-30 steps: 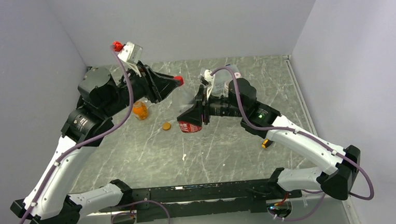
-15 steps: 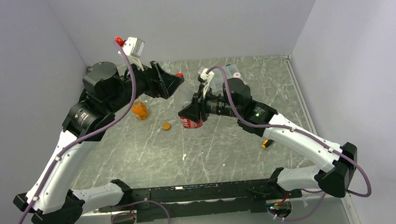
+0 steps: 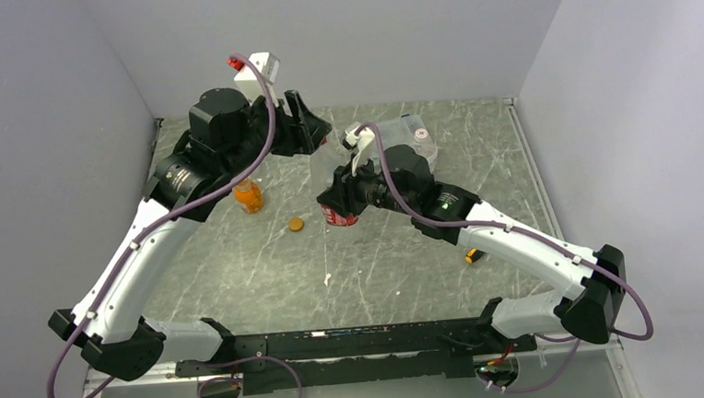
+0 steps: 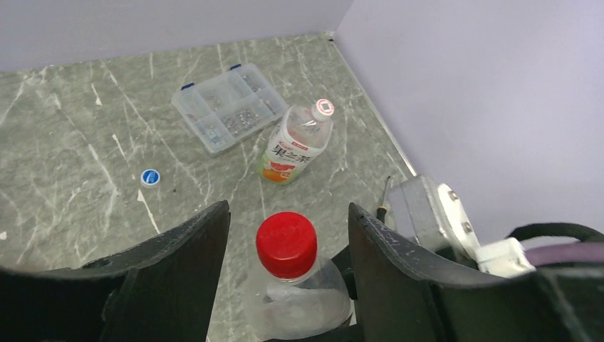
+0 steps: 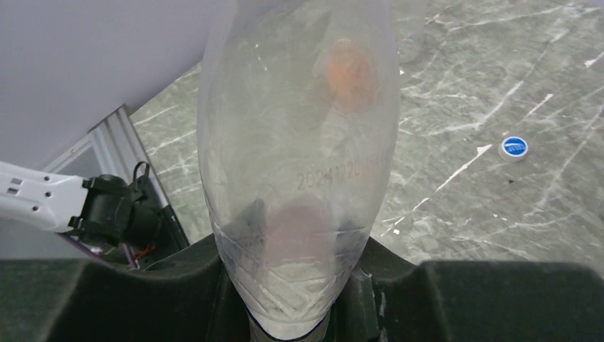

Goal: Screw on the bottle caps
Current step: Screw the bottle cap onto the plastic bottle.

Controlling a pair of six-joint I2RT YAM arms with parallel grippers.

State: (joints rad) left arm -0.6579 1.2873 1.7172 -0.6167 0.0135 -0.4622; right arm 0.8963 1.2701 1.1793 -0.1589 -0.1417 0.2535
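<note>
My right gripper (image 3: 337, 198) (image 5: 295, 285) is shut on the clear red-labelled bottle (image 3: 338, 216) (image 5: 299, 142) and holds it upright over the table. A red cap (image 4: 286, 244) sits on the bottle's neck. My left gripper (image 3: 310, 133) (image 4: 287, 211) is open above the bottle, one jaw on each side of the red cap with a gap on both sides. The squat orange bottle (image 3: 248, 196) stands to the left, and an orange cap (image 3: 295, 225) lies beside it. The white-labelled bottle (image 4: 292, 146) stands upright. A blue cap (image 4: 149, 177) (image 5: 514, 147) lies loose.
A flat clear compartment box (image 4: 228, 107) (image 3: 415, 132) lies at the back of the table, next to the white-labelled bottle. A small screwdriver (image 3: 473, 255) lies under my right arm. The enclosure's walls stand on the left, back and right.
My left gripper has come down a little and now stands over the bottle's top. The right gripper has brought the bottle slightly down and more upright.
</note>
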